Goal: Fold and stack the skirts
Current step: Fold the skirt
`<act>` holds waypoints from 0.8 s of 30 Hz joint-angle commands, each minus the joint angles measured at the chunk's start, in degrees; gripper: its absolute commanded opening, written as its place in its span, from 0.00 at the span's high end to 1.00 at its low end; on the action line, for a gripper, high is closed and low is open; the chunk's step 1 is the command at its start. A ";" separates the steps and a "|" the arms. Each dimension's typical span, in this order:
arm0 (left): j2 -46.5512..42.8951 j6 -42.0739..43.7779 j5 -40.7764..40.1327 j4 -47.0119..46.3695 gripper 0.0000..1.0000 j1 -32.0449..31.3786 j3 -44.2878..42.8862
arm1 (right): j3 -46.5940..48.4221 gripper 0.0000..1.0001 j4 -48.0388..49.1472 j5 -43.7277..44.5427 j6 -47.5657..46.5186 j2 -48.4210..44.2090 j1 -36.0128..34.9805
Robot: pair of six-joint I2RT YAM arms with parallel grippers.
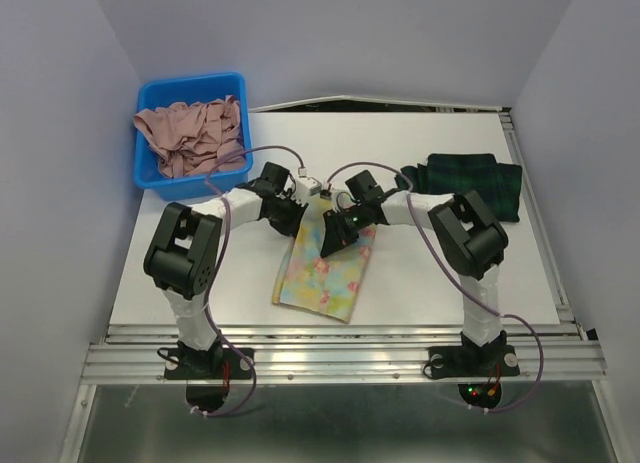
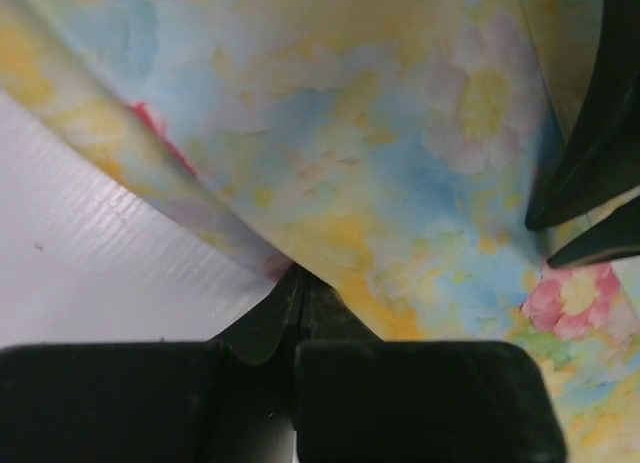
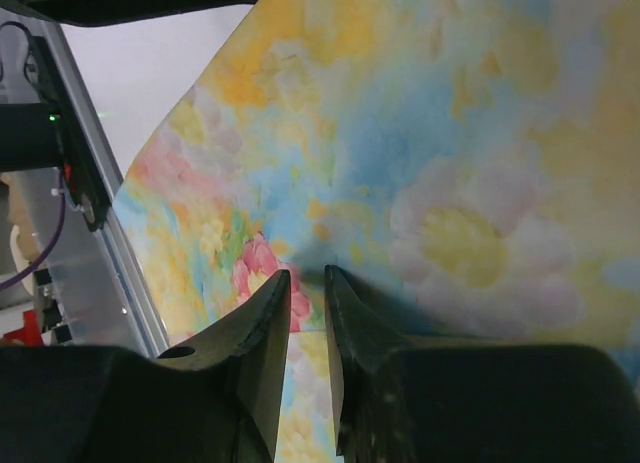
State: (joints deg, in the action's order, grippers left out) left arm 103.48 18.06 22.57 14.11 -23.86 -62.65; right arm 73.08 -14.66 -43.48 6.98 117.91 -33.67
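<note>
The pale yellow floral skirt (image 1: 325,273) lies flat in the middle of the table, its far end under both grippers. My left gripper (image 1: 304,217) (image 2: 298,273) is shut on that skirt's (image 2: 400,133) edge, the cloth rising from its tips. Beside it, my right gripper (image 1: 336,237) (image 3: 308,273) presses its tips onto the floral cloth (image 3: 450,133). Its jaws stand a narrow gap apart, with cloth showing between them. The dark plaid skirt (image 1: 470,178) lies folded at the back right, touched by neither gripper.
A blue plastic bin (image 1: 190,83) at the back left holds a heap of pink cloth (image 1: 190,138). The white table (image 2: 100,263) shows left of the skirt. A metal rail (image 1: 340,343) runs along the near edge.
</note>
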 commanded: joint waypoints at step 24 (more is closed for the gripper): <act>-49.95 71.83 -2.44 -8.39 0.23 1.97 43.92 | 17.18 0.68 -12.23 4.64 -21.13 12.87 2.65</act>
State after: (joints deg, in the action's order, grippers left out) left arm 56.66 79.85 17.89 13.82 -21.69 -22.15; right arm 88.51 -20.53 -46.70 -5.17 127.28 -31.44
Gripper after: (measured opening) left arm 0.764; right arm 0.307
